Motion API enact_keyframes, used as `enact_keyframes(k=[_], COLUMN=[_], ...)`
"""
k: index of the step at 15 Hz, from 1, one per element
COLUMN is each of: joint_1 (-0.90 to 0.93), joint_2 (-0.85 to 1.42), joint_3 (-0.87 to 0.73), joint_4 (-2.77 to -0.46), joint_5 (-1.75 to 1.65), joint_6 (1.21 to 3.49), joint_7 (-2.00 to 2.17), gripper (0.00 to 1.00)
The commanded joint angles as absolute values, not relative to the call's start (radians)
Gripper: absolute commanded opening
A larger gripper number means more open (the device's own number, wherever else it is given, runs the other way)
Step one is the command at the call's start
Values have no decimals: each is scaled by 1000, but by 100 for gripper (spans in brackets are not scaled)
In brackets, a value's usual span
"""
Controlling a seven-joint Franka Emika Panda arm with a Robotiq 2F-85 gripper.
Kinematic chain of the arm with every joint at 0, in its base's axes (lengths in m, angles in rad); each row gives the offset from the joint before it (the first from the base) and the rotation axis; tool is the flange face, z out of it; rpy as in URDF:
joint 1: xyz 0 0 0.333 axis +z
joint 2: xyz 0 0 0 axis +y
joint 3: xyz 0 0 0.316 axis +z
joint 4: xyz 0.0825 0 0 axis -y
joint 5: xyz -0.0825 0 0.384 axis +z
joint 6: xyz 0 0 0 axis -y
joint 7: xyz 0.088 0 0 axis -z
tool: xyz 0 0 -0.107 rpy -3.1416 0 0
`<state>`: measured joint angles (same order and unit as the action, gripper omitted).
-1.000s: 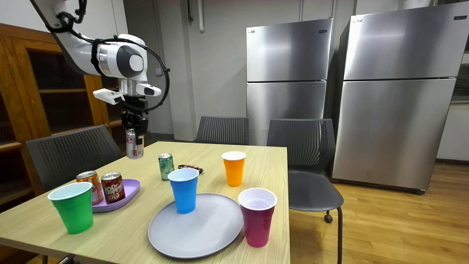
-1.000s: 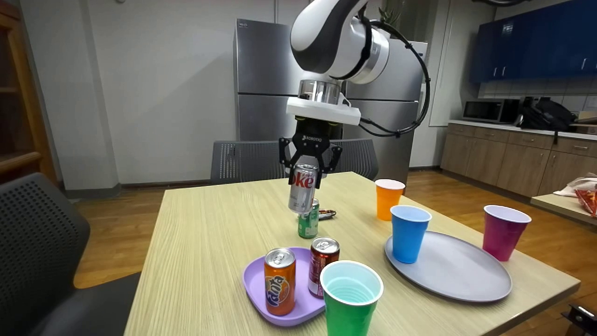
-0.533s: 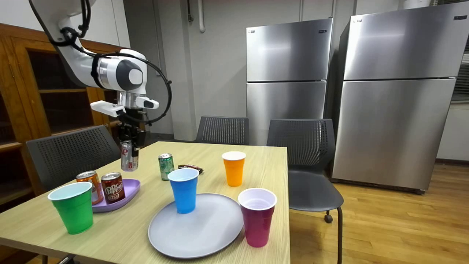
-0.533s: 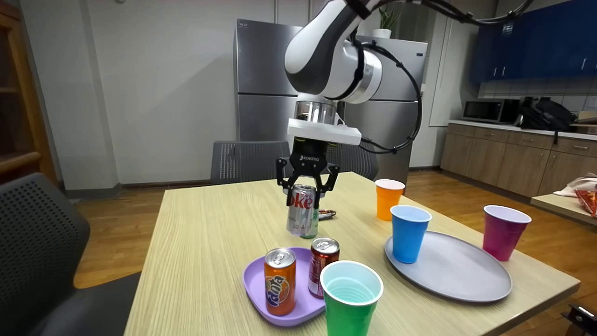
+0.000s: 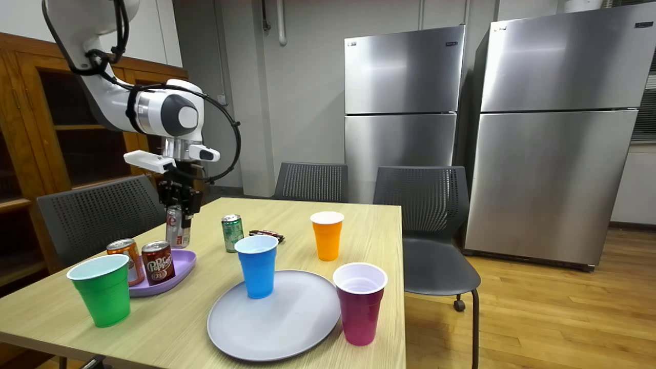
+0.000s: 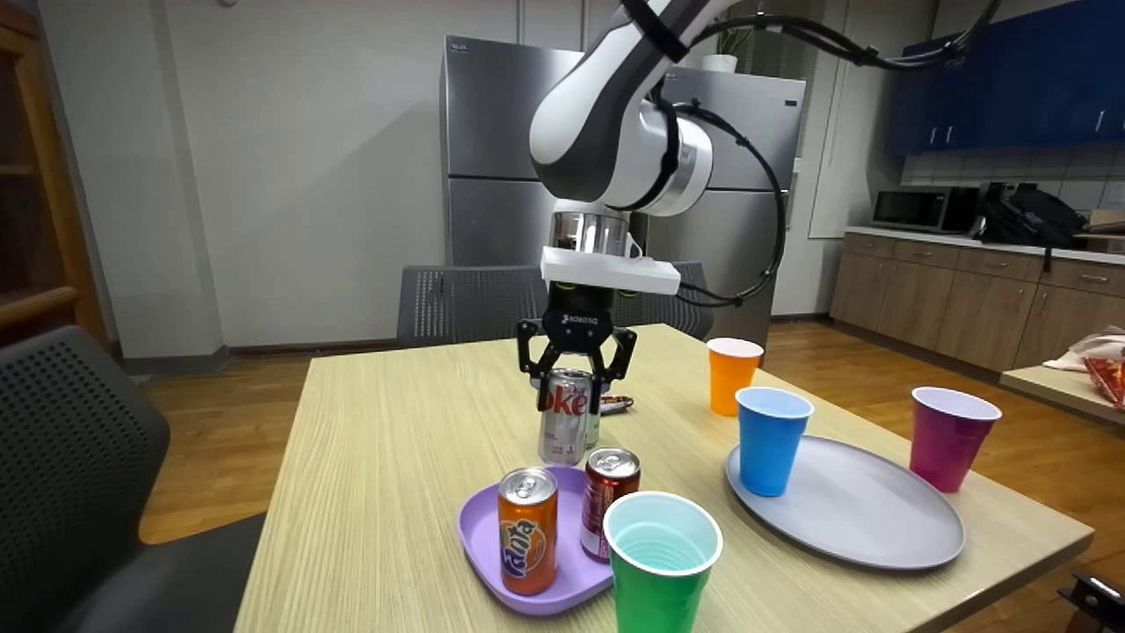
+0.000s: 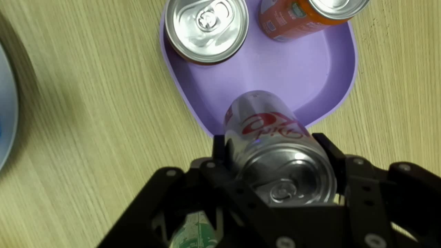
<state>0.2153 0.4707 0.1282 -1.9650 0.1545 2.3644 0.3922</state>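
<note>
A silver Diet Coke can [image 6: 564, 431] is held upright or nearly so between the fingers of my gripper [image 6: 569, 400], which is shut around its upper part. In the wrist view the can's lower end [image 7: 258, 103] overlaps a corner of the purple tray [image 7: 299, 69]; whether it touches the tray I cannot tell. Two cans stand on that tray: an orange Fanta can [image 6: 527, 536] and a dark red Dr Pepper can [image 5: 159, 264]. Behind the held can, partly hidden in an exterior view, a green can [image 5: 232, 233] stands on the table.
A green cup [image 5: 102, 292] stands close beside the tray. Further off are a grey plate [image 5: 277, 333] bearing a blue cup [image 5: 258, 269], a magenta cup [image 5: 359, 307], an orange cup [image 5: 327, 238] and a dark wrapped item [image 5: 267, 234]. Chairs surround the table.
My gripper has come down with the Diet Coke can and shifted slightly toward the purple tray. The grip on the can is unchanged, and the other objects have stayed in place.
</note>
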Motion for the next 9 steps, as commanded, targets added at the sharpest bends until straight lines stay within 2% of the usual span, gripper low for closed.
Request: enact_keyframes(k=[1,9], joint_1=[232,247], joint_2=[484,530], joint_3=[122,113], joint_4=[-1961,-1967], joint_5=[144,127], joint_6=[2393,2464], joint_7=[371,356], gripper=[38,38])
